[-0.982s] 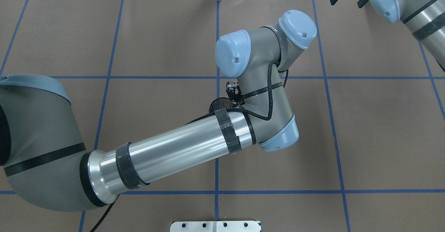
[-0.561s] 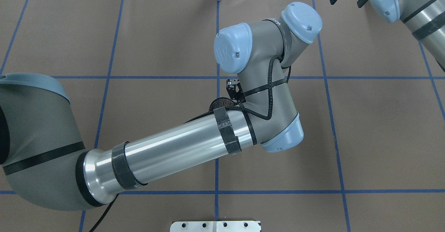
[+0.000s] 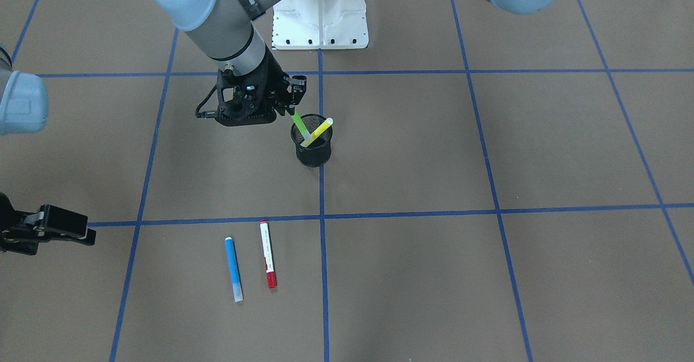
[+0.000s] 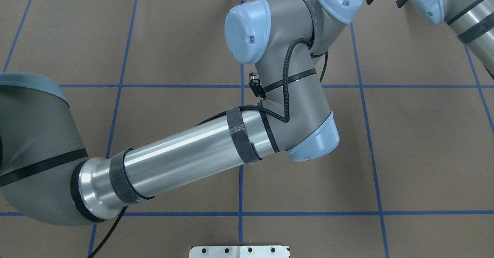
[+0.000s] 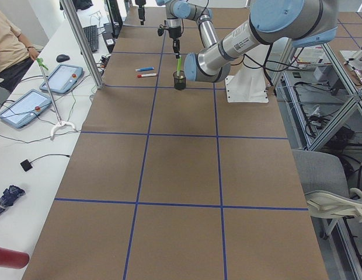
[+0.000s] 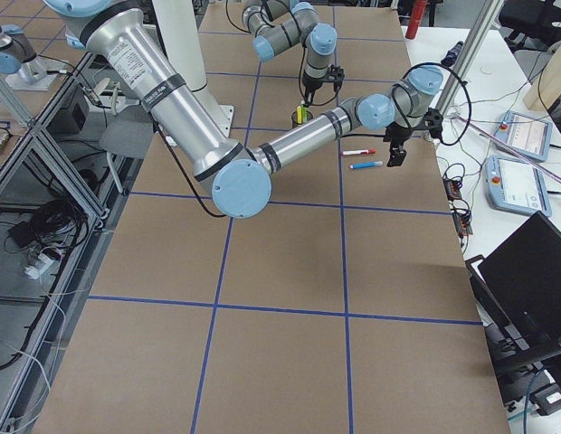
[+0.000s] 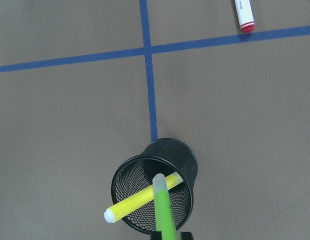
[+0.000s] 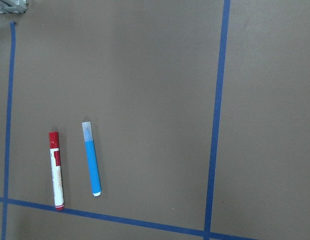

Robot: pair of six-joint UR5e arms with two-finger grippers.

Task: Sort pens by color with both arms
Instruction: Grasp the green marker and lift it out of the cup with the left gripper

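Note:
My left gripper (image 3: 290, 110) is shut on a green pen (image 3: 299, 124) and holds it slanted, its lower end inside the black mesh cup (image 3: 313, 154). A yellow pen (image 3: 321, 130) leans in the same cup. The left wrist view shows the green pen (image 7: 164, 212) over the cup's rim (image 7: 188, 159), crossing the yellow pen (image 7: 140, 199). A red marker (image 3: 267, 253) and a blue pen (image 3: 233, 267) lie side by side on the mat; both show in the right wrist view, red (image 8: 56, 170) and blue (image 8: 91, 160). My right gripper (image 3: 81, 233) hangs open and empty, apart from them.
The white pedestal base (image 3: 320, 20) stands behind the cup. Blue tape lines cross the brown mat (image 3: 488, 150). In the overhead view my left arm (image 4: 193, 153) hides the cup and pens. A side table with tablets (image 5: 23, 108) and an operator lies beyond the mat.
My left arm's wrist has risen and shifted toward the table's far edge in the overhead view. The right arm has not moved.

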